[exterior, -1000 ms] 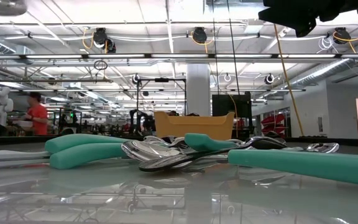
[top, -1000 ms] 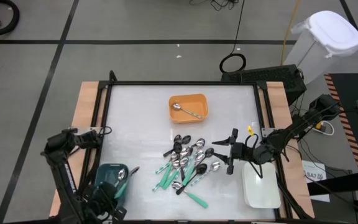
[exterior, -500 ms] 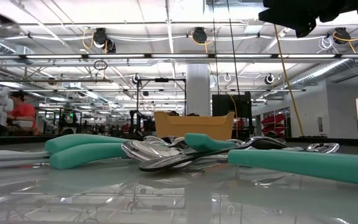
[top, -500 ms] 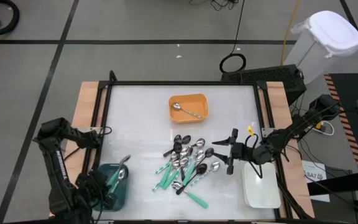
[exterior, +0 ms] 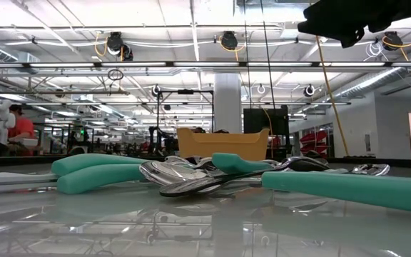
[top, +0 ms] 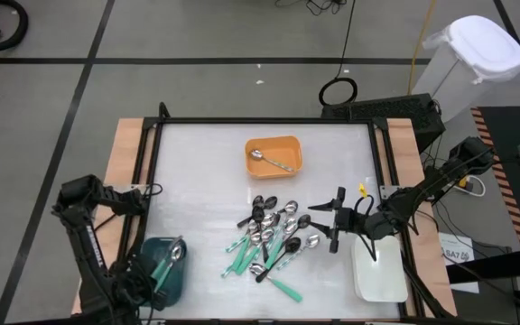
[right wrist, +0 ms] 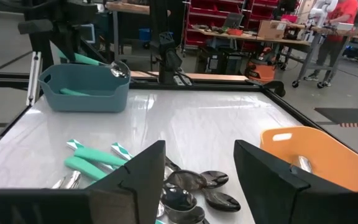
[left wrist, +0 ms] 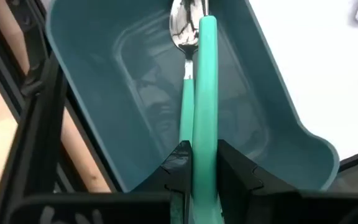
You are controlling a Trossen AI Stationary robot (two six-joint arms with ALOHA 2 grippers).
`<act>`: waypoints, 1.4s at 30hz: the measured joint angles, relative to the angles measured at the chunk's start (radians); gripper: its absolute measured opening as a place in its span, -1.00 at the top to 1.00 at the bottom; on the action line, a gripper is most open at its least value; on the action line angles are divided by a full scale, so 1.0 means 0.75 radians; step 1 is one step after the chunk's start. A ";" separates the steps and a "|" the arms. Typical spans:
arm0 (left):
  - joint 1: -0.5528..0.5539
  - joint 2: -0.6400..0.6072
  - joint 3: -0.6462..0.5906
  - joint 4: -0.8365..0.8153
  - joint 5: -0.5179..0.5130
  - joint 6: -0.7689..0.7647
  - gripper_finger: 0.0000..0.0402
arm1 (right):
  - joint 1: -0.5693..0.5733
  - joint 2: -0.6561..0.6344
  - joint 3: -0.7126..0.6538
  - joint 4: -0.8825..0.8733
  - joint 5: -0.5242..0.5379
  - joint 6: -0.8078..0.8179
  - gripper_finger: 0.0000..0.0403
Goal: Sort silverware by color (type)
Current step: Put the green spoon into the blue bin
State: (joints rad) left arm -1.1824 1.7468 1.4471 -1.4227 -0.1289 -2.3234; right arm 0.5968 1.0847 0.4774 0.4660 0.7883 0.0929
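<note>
Left gripper (left wrist: 194, 177) pinches a teal spoon (left wrist: 202, 93) over the teal tray (top: 162, 280) — lower before releasing; right gripper (top: 335, 219) waits open beside the pile (top: 273, 239) on the tabletop (top: 206, 171) — empty

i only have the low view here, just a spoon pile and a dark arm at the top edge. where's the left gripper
Observer: Left gripper is over the teal tray at the table's front left corner, shut on a teal-handled spoon.
Operator: anything in that tray yet
Observer: Yes, one more teal-handled spoon lies in it, under the held one.
Operator: and the right one
Observer: Right gripper is open, holding nothing, just right of the spoon pile, beside the white tray.
Operator: orange tray?
Observer: The orange tray holds one silver spoon.
</note>
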 joint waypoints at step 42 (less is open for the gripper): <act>0.111 0.088 0.116 0.065 0.053 0.185 0.53 | 0.000 0.000 0.000 0.000 -0.007 0.016 0.07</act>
State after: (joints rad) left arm -1.0995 1.8130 1.5345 -1.3739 -0.0892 -2.1847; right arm 0.5968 1.0847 0.4774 0.4660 0.7830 0.1048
